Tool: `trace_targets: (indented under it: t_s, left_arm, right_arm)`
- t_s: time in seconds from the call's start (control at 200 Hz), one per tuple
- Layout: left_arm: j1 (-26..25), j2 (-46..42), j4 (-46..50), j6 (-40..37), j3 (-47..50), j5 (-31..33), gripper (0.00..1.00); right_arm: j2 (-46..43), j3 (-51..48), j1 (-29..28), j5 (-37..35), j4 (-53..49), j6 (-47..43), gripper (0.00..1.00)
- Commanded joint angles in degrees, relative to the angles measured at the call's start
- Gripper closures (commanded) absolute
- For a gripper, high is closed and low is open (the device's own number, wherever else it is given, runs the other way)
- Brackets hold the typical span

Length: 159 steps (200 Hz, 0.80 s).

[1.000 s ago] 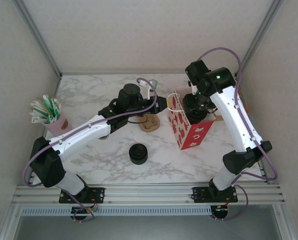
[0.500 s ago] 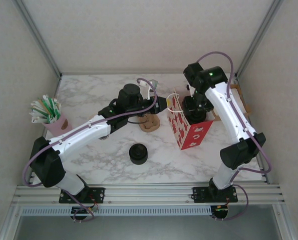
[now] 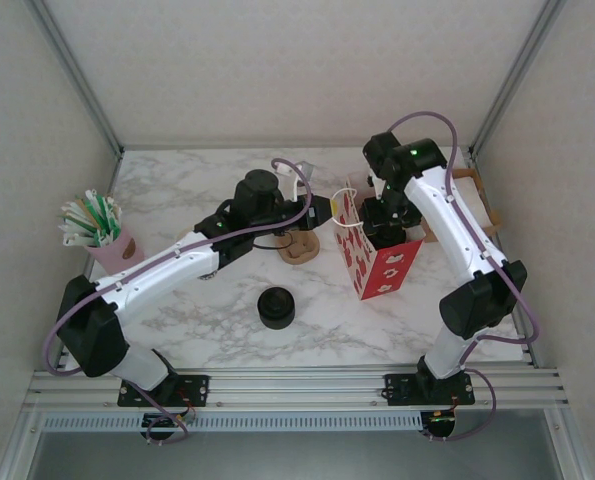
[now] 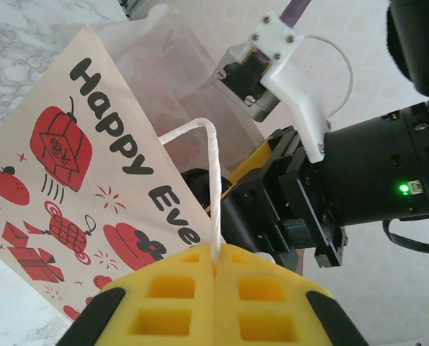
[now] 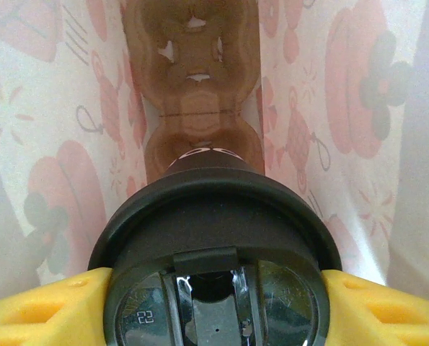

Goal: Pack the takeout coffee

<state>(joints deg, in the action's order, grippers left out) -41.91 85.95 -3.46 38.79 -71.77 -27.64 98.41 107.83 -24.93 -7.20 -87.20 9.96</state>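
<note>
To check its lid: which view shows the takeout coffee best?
The right wrist view: the takeout coffee, black lid up, sits between the yellow jaws inside the paper bag. In the top view the right arm covers it; the left wrist view faces the bag's outside.

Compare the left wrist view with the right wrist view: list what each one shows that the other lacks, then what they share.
Left wrist view: the left gripper shut on the white handle of the paper bag, the bag's outer face reading "Happy Eve", and the right arm with its black wrist at the open top. Right wrist view: the bag's inside, the right gripper gripping the takeout coffee by its black lid, and a brown cup carrier deeper in the bag. Shared: the paper bag with its red print.
</note>
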Motion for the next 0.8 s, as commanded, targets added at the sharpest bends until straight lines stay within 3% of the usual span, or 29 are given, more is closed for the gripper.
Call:
trace_targets:
  t_s: [0.0, 0.791]
  left_arm:
    - [-0.3, -1.7, -0.5, -0.7, 0.7, 0.3, 0.98]
    - [-0.5, -2.0, -0.4, -0.2, 0.7, 0.8, 0.98]
  right_arm:
    - [-0.8, -1.1, 0.6, 1.3, 1.0, -0.6, 0.33]
    - [-3.2, -5.5, 2.5, 3.5, 6.0, -1.5, 0.33]
